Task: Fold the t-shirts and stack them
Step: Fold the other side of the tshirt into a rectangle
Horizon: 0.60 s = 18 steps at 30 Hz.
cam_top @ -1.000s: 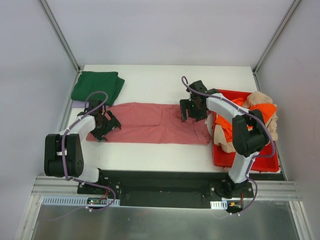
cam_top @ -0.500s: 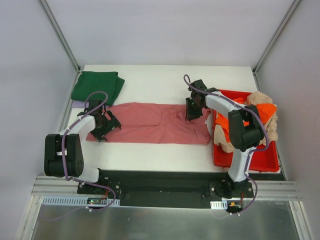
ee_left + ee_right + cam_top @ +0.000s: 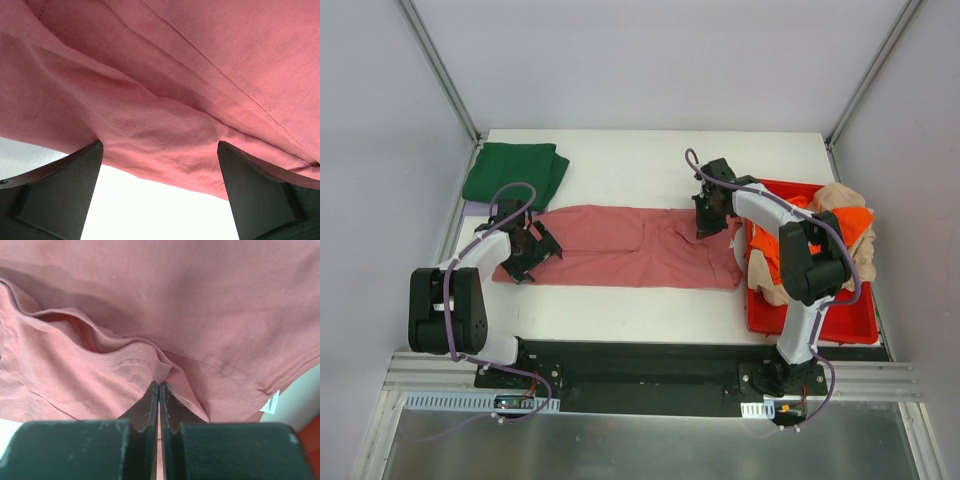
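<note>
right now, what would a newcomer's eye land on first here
A long dusty rose-red cloth t-shirt lies spread across the middle of the white table, the right gripper shut on a pinch of its right end, the left gripper open over its left end. At the right edge a rigid red plastic bin is heaped with bright orange cloth and beige cloth; a folded dark green t-shirt sits at the far left corner.

The top view looks down from above and behind the arms onto the whole counter [image 3: 620,160]. Each wrist view peers out between its own fingertips, left hand [image 3: 159,150] and right hand [image 3: 159,386], very close to the rose-red shirt [image 3: 620,245], which all three views share.
</note>
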Available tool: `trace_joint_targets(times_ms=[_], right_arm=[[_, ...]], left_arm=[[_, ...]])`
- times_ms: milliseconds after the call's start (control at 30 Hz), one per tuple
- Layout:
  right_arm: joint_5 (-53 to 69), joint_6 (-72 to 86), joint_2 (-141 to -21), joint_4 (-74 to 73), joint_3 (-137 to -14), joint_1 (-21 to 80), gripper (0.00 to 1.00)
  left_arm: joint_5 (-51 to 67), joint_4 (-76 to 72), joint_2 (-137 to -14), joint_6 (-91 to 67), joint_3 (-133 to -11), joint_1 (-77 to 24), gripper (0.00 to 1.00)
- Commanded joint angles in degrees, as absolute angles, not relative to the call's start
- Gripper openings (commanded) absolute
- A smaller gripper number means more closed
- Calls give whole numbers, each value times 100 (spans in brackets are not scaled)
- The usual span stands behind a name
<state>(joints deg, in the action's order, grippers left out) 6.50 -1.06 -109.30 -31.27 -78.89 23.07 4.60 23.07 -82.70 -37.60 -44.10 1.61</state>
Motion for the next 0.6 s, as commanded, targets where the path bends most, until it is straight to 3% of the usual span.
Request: trace_joint_targets(times_ms=[0,333,467,533,567], right_arm=[[317,-360,-10494,-2918,-7927,2320,1],[36,-440,-10872,-2918,-8428,2312,5],[-1000,-27,-11004,-2769,-8385,2312,5],[-1142,-9,-11082,-2637,-8411,2312,17],[-1099,-9,-11135,-2637,-8489,2312,34]], left_arm=[[264,2435,-8253,-3604,-4280,229,99],[246,2435,-8306,-3604,-4298,220,99],[211,2443,-8279,-3612,-4298,228,99],[202,2452,-8288,-3604,-4289,228,99],[211,2461,-8279,-3604,-4289,220,99]])
